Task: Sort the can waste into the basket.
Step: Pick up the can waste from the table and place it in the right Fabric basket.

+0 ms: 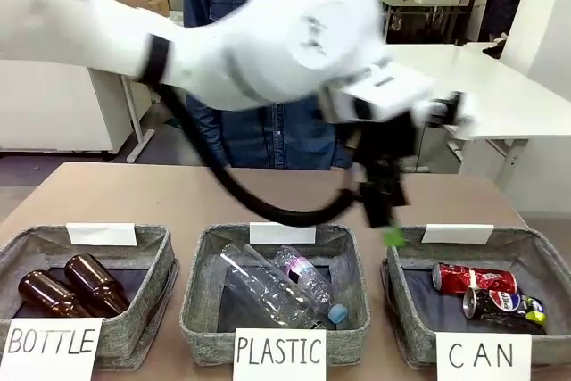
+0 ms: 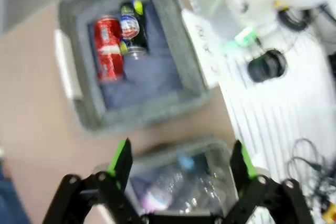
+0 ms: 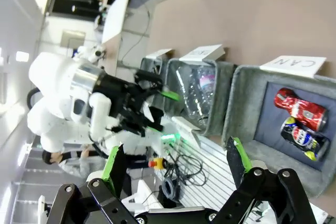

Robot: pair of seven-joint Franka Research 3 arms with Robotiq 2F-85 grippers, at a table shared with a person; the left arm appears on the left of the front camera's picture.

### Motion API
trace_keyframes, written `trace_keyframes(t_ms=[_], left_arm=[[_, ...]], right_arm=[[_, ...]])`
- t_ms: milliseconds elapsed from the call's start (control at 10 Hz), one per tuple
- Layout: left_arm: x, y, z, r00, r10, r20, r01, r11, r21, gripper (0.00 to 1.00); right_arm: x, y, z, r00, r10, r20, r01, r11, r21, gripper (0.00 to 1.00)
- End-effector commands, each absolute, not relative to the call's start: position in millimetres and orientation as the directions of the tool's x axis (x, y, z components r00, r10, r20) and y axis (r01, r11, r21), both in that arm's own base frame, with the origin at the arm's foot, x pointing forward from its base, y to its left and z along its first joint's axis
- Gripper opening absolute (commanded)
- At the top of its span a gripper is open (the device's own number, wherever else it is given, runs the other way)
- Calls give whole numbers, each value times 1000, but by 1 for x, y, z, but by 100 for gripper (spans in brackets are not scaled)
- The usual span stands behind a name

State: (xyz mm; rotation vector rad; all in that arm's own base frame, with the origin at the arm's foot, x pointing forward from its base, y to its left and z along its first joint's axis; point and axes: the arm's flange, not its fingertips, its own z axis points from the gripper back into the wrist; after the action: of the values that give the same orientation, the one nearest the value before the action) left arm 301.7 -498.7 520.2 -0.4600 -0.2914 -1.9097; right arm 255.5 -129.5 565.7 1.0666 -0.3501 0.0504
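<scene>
Lying in the grey woven basket [image 1: 526, 252], dented red can [image 1: 473, 277] beside dark can [image 1: 504, 305]; both fingers spread.

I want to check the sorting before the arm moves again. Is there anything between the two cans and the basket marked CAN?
Nothing visible does. The red can and the dark can already lie side by side inside the CAN basket. The left pincer is open and empty, above the table behind the basket's far left corner.
</scene>
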Motion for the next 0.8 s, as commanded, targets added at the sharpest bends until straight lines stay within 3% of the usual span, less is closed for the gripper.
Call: trace_keyframes(t_ms=[0,200,300,400,500,700], left_arm=[[302,-376,541,-165,-898,408,978,-201,-47,96],[322,-273,552,224,-887,404,961,133,-241,96],[332,-216,558,541,-752,376,823,379,-424,96],[338,-164,560,727,-574,377,679,515,-523,96],[342,-117,561,838,-398,373,542,532,-650,96],[346,-27,540,897,-113,427,441,264,-858,96]], right_arm=[[303,-102,561,955,-42,293,-241,460,854,100],[350,-46,549,960,58,275,-273,428,862,100],[375,-9,540,956,123,266,-293,394,872,100],[394,24,534,951,127,281,-308,352,884,100],[408,55,531,949,74,307,-314,322,893,100],[426,94,527,941,-110,320,-283,262,923,100]])
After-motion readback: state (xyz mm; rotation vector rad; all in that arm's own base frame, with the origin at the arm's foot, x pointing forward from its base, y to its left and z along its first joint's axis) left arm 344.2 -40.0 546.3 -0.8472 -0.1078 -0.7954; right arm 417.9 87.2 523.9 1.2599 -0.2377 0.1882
